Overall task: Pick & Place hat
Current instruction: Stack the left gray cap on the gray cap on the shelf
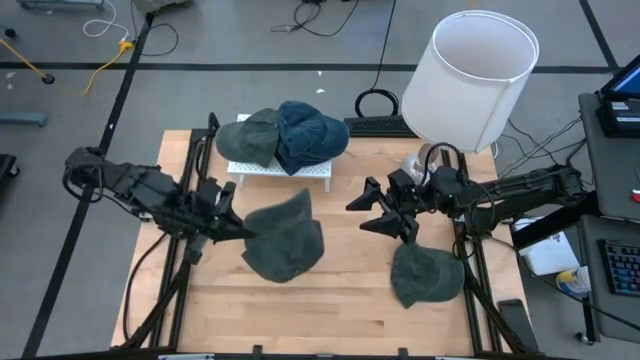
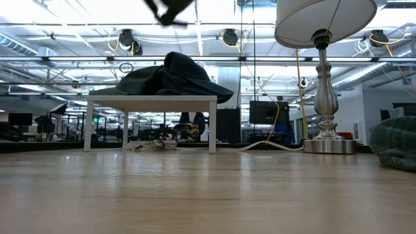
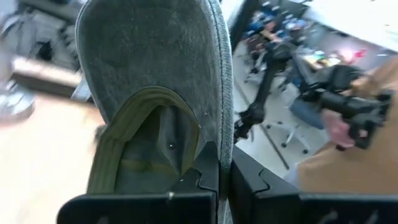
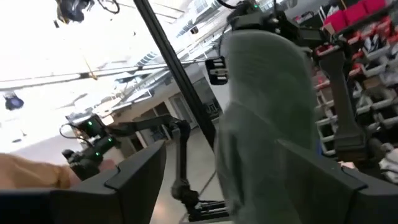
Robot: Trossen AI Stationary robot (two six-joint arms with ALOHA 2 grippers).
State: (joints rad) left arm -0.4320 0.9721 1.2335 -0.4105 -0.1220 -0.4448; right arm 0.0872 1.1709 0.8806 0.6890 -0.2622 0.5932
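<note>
Four hats, perhaps; two end effectors

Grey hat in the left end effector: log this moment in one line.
left end effector: shut on grey hat, lifted | right end effector: open, empty | white stand: two hats

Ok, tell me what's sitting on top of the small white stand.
Two hats: a grey-green hat and a dark blue hat resting against it. The white stand top beneath them is covered.
</note>
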